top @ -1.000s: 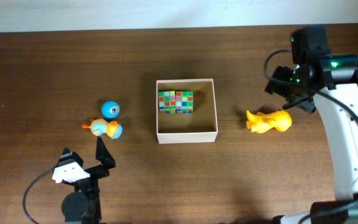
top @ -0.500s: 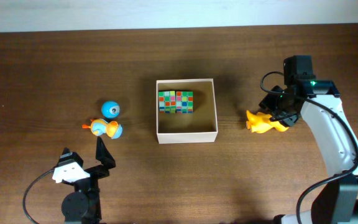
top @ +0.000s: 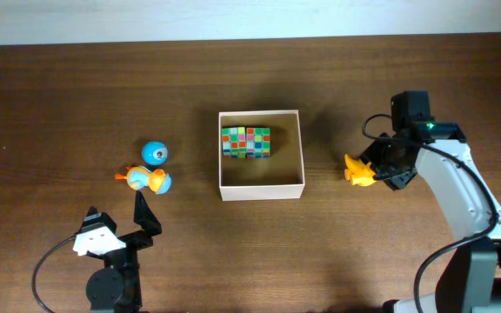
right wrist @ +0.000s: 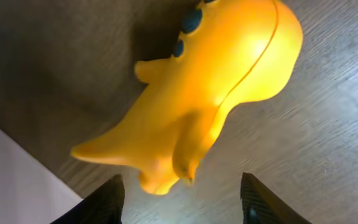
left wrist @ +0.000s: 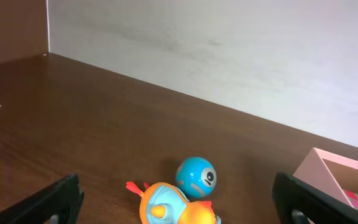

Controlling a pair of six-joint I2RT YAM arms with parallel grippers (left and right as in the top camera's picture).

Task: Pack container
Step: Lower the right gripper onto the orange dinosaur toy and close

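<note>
The container (top: 303,156), a white-walled square box, sits mid-table with a multicoloured cube (top: 246,143) in its back left part. Right of it lies a yellow toy (top: 357,170). My right gripper (top: 383,165) hangs over the toy and covers most of it. In the right wrist view the yellow toy (right wrist: 216,81) fills the frame just beyond my right gripper (right wrist: 180,186), whose fingers stand apart and touch nothing. A blue ball (top: 154,153) and an orange-and-blue duck toy (top: 149,179) lie left of the container. My left gripper (top: 118,217) is wide open, a short way in front of them.
In the left wrist view the blue ball (left wrist: 196,177) and duck toy (left wrist: 176,208) lie ahead between the spread fingers (left wrist: 48,205). The container's corner (left wrist: 328,171) shows at the right. A pale wall (left wrist: 229,50) borders the table's far edge.
My right gripper has come down and to the left over the yellow toy, and its jaws have narrowed. The left arm and the other toys have not moved.
</note>
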